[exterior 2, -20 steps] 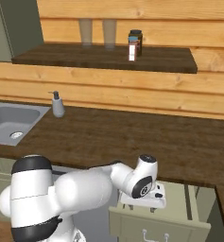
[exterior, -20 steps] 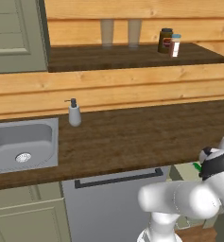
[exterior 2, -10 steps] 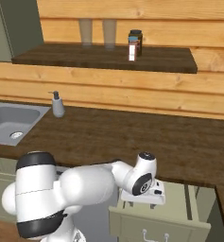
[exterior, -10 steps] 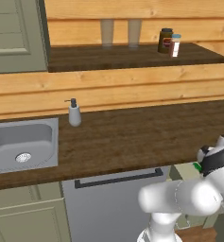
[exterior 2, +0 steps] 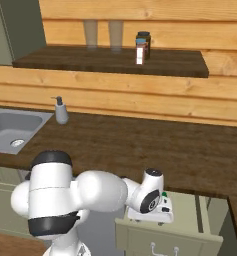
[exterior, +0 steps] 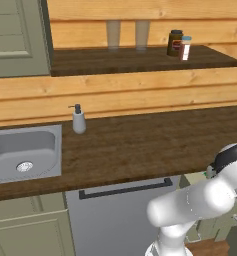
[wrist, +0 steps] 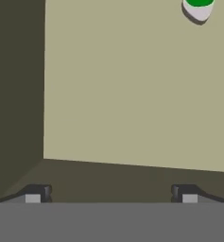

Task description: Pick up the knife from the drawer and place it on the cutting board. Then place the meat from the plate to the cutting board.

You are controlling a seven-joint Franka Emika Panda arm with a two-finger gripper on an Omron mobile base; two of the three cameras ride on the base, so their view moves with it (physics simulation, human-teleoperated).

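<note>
Right base view: the white arm folds low in front of the dark wood counter [exterior 2: 155, 150], its hand pointed down into an open olive drawer [exterior 2: 190, 220] that juts out below the counter's front edge. On the counter stand a grey soap dispenser [exterior 2: 61, 111] near the back wall and a steel sink [exterior 2: 10, 131] at far left. Above, a dark wooden shelf [exterior 2: 110, 60] carries two pale tumblers [exterior 2: 102, 34] side by side and, further right, a dark jar [exterior 2: 144, 44] with a small white shaker [exterior 2: 140, 52] just beside it.

From the left base view the same counter runs across the frame, with a grey dishwasher front and its dark bar handle [exterior: 126, 189] under it, left of the drawer; the arm's elbow hides most of the drawer there.

In the hand view the gripper [wrist: 111, 194] is spread wide, its two dark fingertips [wrist: 37, 194] far apart at the bottom, holding nothing. Before it lies the bare khaki drawer floor, bounded by a darker side wall on the left. At the top right edge a small object [wrist: 197, 8], green over pale grey with a rounded end, pokes into the frame; it may be the knife, but too little shows to tell which way it points or how its long axis runs.
</note>
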